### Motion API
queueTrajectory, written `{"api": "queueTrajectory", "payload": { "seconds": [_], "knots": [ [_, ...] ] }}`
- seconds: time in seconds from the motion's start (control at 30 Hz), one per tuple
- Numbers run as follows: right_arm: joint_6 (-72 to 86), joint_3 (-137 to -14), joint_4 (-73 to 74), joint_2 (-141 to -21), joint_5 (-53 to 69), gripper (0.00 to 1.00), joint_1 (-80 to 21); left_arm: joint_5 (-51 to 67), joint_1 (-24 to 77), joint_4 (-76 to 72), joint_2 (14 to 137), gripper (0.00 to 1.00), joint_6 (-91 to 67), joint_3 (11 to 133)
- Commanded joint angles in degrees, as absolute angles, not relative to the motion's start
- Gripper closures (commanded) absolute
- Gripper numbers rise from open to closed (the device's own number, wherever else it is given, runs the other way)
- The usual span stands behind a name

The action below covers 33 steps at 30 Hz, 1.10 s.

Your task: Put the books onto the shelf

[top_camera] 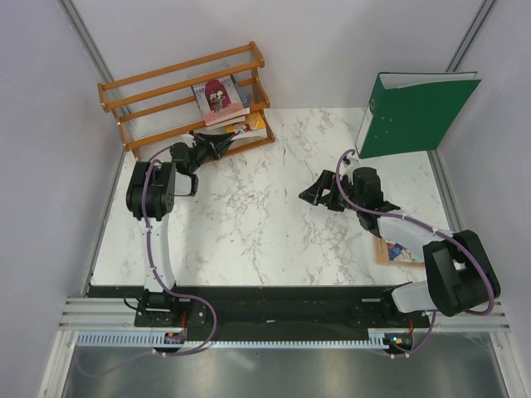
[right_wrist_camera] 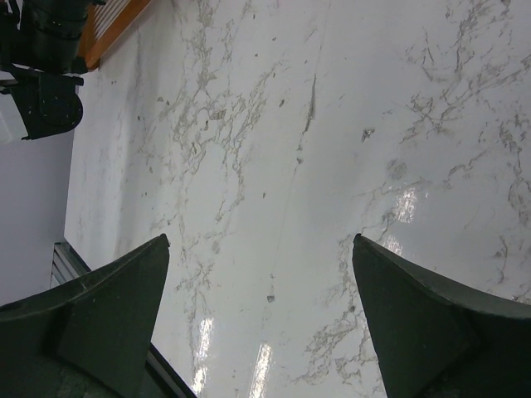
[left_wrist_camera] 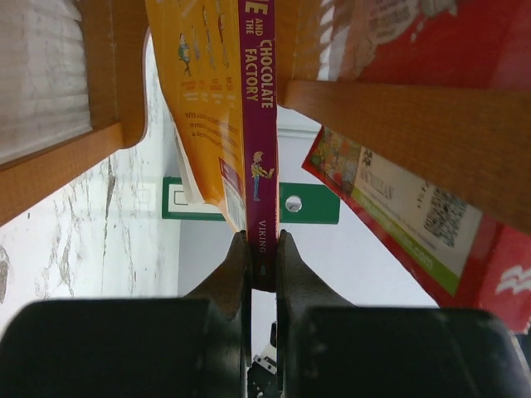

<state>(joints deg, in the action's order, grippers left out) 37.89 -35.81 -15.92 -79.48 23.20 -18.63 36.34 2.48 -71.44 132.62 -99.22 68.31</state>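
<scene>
One yellow-purple book (left_wrist_camera: 259, 124) clamped in L gripper (left_wrist_camera: 263, 246), prob. on shelf (left_wrist_camera: 398, 116); R gripper (right_wrist_camera: 260, 245) open.

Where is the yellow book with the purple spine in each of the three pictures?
Top external: the book is upper left of centre, at the lowest tier of the shelf.
Left wrist: the book is in the centre, with its spine pinched by the left gripper.
Right wrist: not in it.
Shared landmark: the orange shelf, also a slat in the left wrist view and the top left corner in the right wrist view.
</scene>
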Motion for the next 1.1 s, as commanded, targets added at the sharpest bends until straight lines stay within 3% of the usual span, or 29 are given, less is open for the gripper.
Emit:
{"api": "queueTrajectory", "payload": {
  "seconds": [0.0, 0.2, 0.47, 0.6, 0.63, 0.7, 0.77, 0.87, 0.9, 1.0, 1.03, 1.07],
  "knots": [
    [37.5, -36.5, -17.7, -79.5, 23.8, 0.02, -18.4, 34.4, 3.0, -69.2, 132.6, 0.98, -97.3, 71.5],
    [37.5, -36.6, -17.6, -79.5, 24.1, 0.02, -18.3, 35.2, 3.3, -64.1, 132.4, 0.85, -96.4, 72.6],
    [37.4, -36.7, -17.4, -79.3, 24.2, 0.02, -18.1, 34.0, 3.4, -60.3, 130.8, 0.60, -96.2, 71.5],
    [37.4, -36.7, -17.2, -79.1, 24.2, 0.02, -18.1, 33.0, 3.4, -58.5, 128.9, 0.55, -96.7, 69.8],
    [37.4, -36.7, -17.2, -79.1, 24.2, 0.02, -18.0, 32.5, 3.4, -58.2, 128.1, 0.46, -96.9, 68.6],
    [37.4, -36.7, -17.1, -79.1, 24.3, 0.02, -18.0, 31.4, 3.4, -57.7, 126.8, 0.44, -97.4, 67.2],
    [37.4, -36.7, -17.1, -78.9, 24.4, 0.02, -18.0, 30.3, 3.3, -56.1, 125.2, 0.34, -97.5, 65.7],
    [37.3, -36.8, -16.8, -78.6, 24.3, 0.02, -18.0, 30.3, 3.3, -53.6, 124.0, 0.33, -97.3, 65.3],
    [37.3, -36.8, -16.8, -78.5, 24.2, 0.02, -18.0, 30.5, 3.3, -53.1, 123.7, 0.19, -97.4, 65.3],
    [37.3, -36.8, -16.7, -78.4, 24.3, 0.02, -17.9, 30.8, 3.3, -49.6, 122.3, 0.18, -97.6, 65.0],
    [37.3, -36.9, -16.7, -78.4, 24.3, 0.02, -17.9, 31.0, 3.3, -47.7, 121.9, 0.00, -97.5, 65.5],
    [37.4, -36.9, -16.7, -78.3, 24.3, 0.02, -17.9, 32.1, 3.3, -45.5, 121.4, 0.00, -97.3, 65.7]
  ]
}}
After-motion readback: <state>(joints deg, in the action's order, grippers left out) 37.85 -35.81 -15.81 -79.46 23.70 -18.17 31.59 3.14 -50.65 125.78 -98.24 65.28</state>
